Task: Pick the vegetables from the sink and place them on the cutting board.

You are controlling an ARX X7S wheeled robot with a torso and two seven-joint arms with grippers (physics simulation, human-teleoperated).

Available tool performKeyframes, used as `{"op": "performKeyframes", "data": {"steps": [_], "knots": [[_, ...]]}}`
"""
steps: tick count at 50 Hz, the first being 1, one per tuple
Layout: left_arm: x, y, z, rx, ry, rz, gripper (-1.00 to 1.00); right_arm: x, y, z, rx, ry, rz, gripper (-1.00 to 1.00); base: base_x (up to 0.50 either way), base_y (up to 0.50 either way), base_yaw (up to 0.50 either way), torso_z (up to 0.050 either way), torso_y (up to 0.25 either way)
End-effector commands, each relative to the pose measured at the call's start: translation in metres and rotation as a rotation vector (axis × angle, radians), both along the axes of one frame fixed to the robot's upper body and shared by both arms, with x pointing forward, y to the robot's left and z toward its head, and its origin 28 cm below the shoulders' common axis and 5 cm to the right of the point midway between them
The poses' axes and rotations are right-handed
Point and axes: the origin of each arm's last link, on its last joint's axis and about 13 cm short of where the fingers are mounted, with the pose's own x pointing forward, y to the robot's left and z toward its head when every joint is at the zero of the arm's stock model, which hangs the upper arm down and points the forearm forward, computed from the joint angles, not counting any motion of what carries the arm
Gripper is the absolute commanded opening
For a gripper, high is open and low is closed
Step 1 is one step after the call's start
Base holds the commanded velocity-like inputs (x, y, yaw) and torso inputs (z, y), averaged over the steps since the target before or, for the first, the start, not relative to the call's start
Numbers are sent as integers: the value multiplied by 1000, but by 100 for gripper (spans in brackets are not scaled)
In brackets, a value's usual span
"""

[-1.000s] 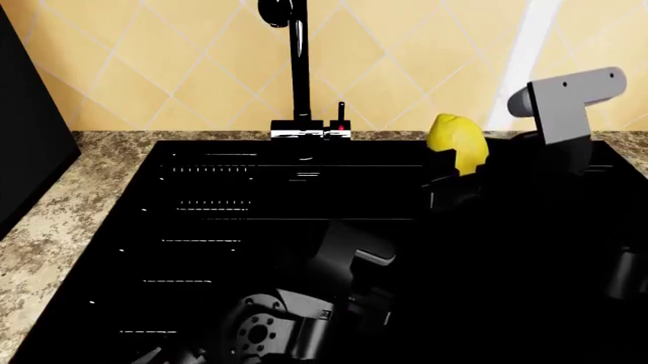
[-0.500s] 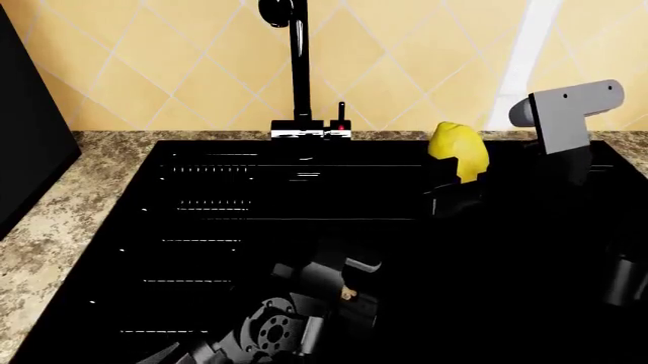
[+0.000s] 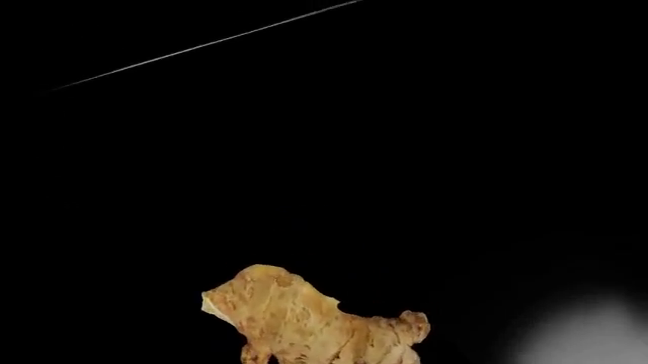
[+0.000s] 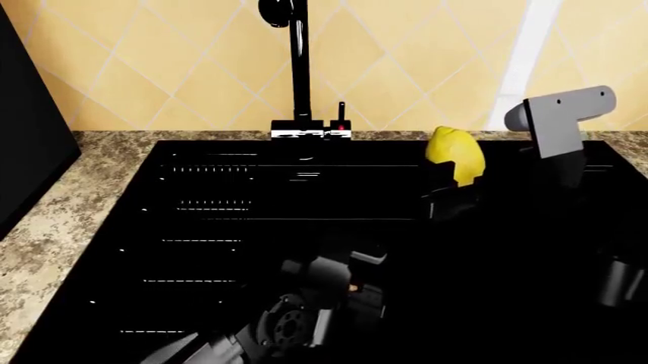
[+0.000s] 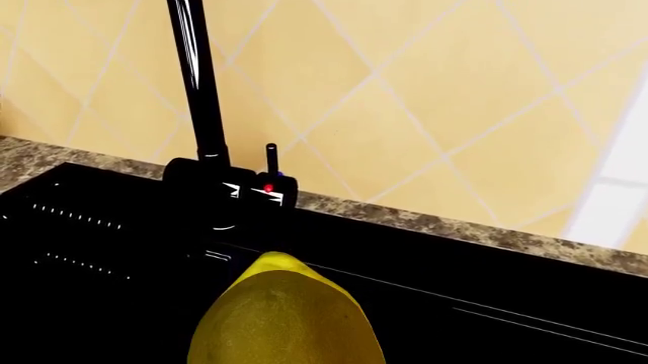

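Observation:
The yellow lemon-shaped vegetable [image 4: 456,154] [image 5: 284,318] hangs over the back right of the black sink [image 4: 202,227], about level with its rim. My right gripper [image 4: 451,189] is shut on it from below, its black fingers hard to make out against the basin. The knobby beige ginger root [image 3: 314,322] shows as a small speck [image 4: 351,287] at the tip of my left gripper [image 4: 354,292], low in the front of the sink. That gripper's dark jaws are shut on the ginger. The cutting board is out of view.
A tall black faucet [image 4: 299,68] [image 5: 197,83] with a red-dotted handle stands at the sink's back rim. Speckled granite counter [image 4: 61,220] borders the sink, with a black appliance front [image 4: 26,136] at the far left and yellow tiled wall behind.
My right arm has carried the lemon slightly down. My left gripper dipped, then rose a little rightward; the ginger speck appeared at its tip and rose with it.

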Motion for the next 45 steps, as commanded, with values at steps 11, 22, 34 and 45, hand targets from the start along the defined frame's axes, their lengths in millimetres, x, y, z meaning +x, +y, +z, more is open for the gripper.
{"op": "performKeyframes", "data": {"steps": [11, 22, 34, 45], "knots": [[-4, 11, -38, 73, 168, 43, 100, 1, 2, 1, -4, -13, 13, -100, 5, -3, -4, 0, 0], [-7, 16, -44, 148, 175, 37, 100, 0, 2, 0, -1, -13, 13, -100, 5, -3, -5, 0, 0], [-5, 17, -44, 196, 119, 22, -100, -4, 0, -2, 10, -16, 10, -100, 3, -2, -3, 0, 0], [0, 12, -39, 152, 51, 34, -100, -3, 1, -5, 15, -14, 17, -100, 6, -3, -4, 0, 0]]}}
